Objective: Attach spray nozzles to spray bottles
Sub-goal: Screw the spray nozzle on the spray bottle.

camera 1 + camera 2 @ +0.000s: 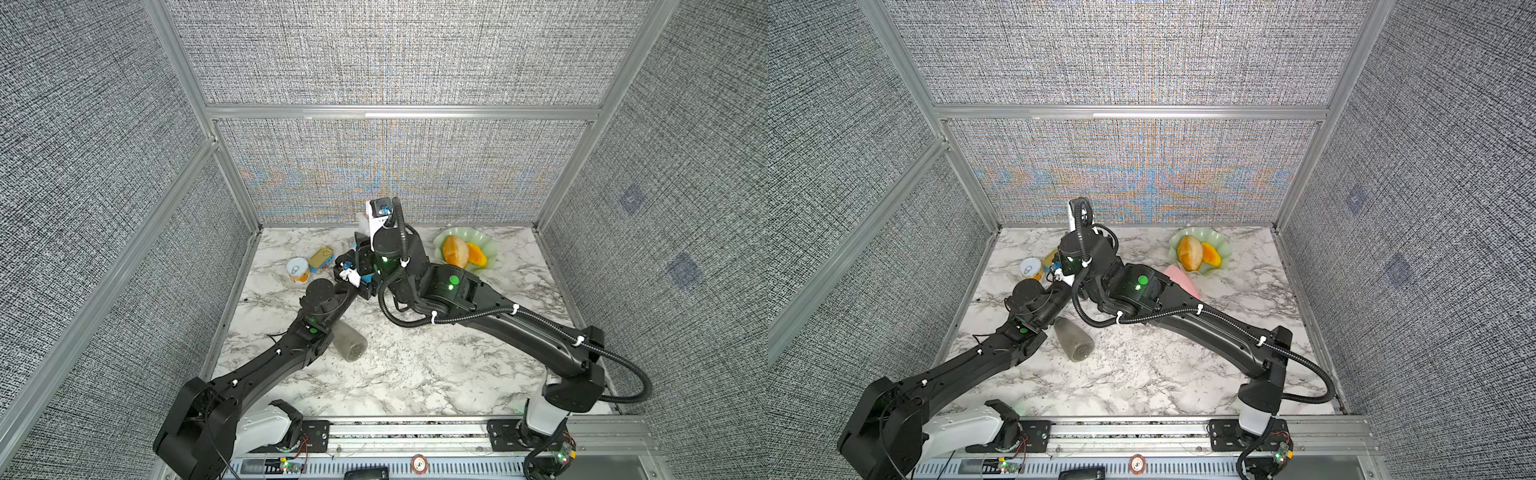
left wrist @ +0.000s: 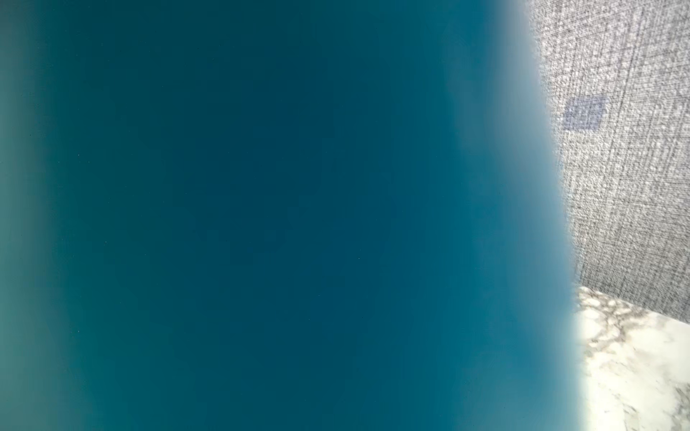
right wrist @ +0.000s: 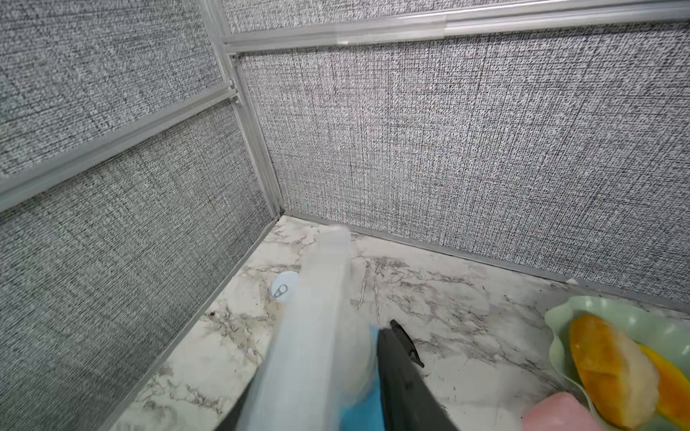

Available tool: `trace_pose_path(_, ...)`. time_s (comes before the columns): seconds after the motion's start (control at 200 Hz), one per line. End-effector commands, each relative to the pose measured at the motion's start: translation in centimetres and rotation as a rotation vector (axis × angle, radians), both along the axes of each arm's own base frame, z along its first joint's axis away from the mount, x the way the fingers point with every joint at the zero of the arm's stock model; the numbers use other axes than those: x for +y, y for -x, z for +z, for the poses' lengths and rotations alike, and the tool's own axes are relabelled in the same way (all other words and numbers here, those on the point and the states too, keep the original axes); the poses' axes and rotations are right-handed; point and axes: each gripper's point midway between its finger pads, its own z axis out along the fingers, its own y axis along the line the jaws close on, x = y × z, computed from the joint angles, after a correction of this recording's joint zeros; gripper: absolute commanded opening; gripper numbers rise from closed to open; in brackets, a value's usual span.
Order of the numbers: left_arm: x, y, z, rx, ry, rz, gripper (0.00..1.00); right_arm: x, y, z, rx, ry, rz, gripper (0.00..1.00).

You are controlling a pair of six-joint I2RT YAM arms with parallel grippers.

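**Item:** translucent white spray nozzle, blurred, set over the neck end of the blue bottle. Its long axis runs away from the right wrist toward the back-left corner, raised above the counter.
**Seating:** not discernible.
**Right gripper****:** nearest, straddling the nozzle; gripping or loose, cannot tell.
**Left gripper****:** closed wide on the blue bottle.
**Also:** grey bottle lying under the left arm; pink bottle beside the bowl.
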Motion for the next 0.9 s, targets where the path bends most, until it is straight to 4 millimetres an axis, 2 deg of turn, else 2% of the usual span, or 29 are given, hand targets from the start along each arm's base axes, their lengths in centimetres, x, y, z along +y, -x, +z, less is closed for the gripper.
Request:
trace_pose_path(0.0, -0.2, 0.2, 1.1, -0.046, 0.020, -0.018, 0.65, 0.5, 1.1, -0.6, 0.021, 0.028, 0.066, 0.43)
trace_pose_path(0.225, -0.5, 0.1, 0.7, -0.036, 0.018, -0.031, 0.65, 0.5, 2.1, 0.3, -0.008, 0.036, 0.095, 0.55)
trace_pose_path(0.46, -1.1, 0.3, 0.2, -0.026, 0.002, -0.062, 0.65, -0.2, 4.8, 1.9, -0.030, 0.047, 0.171, 0.69)
trace_pose_path(0.59, -1.5, 0.5, -0.1, -0.017, 0.003, -0.092, 0.65, -1.6, 6.2, 2.5, -0.030, 0.033, 0.222, 0.70)
trace_pose_path(0.715, -2.3, 1.0, -0.3, -0.005, 0.002, -0.159, 0.65, -3.8, 7.2, 3.4, -0.065, 0.052, 0.258, 0.69)
trace_pose_path(0.765, -2.9, 1.5, -0.4, -0.002, -0.003, -0.199, 0.65, -4.8, 7.5, 3.7, -0.086, 0.069, 0.289, 0.66)
trace_pose_path(0.82, -3.5, 2.0, -0.2, 0.004, -0.004, -0.248, 0.65, -5.8, 7.8, 3.4, -0.103, 0.096, 0.336, 0.62)
trace_pose_path(0.895, -4.1, 2.8, 0.2, 0.005, 0.003, -0.310, 0.65, -7.3, 8.5, 3.0, -0.125, 0.100, 0.423, 0.62)
